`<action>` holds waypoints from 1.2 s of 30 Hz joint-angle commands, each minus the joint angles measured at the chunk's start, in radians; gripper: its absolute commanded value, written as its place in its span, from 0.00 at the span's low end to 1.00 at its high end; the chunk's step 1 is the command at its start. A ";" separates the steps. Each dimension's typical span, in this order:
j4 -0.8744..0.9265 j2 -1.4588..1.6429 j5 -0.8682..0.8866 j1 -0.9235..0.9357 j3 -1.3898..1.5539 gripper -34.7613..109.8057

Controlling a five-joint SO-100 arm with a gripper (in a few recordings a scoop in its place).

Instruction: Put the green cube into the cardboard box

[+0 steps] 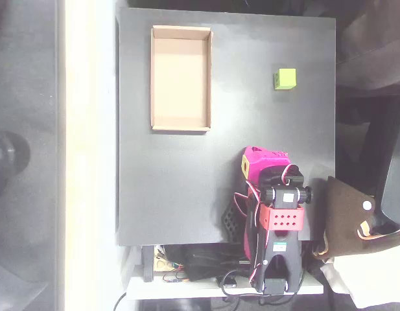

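Observation:
The green cube (284,78) sits alone on the black tabletop at the upper right in the overhead view. The cardboard box (153,78), a shallow tan tray, lies at the upper left with nothing on its floor. My magenta gripper (257,161) is folded in over the arm near the lower right. It sits well below the cube and far to the right of the box, touching neither. From above, its fingers blend into the magenta body, so their spacing is hidden.
The black board (167,194) ends at a pale strip on the left and at the arm's base with cables (200,272) below. A brown object (349,220) lies off the right edge beside the arm.

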 commanded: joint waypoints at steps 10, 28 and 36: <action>0.017 0.005 0.009 -0.014 -0.002 0.25; 0.014 -0.009 0.006 -0.012 -0.032 0.25; 0.014 -0.048 0.006 -0.018 -0.264 0.25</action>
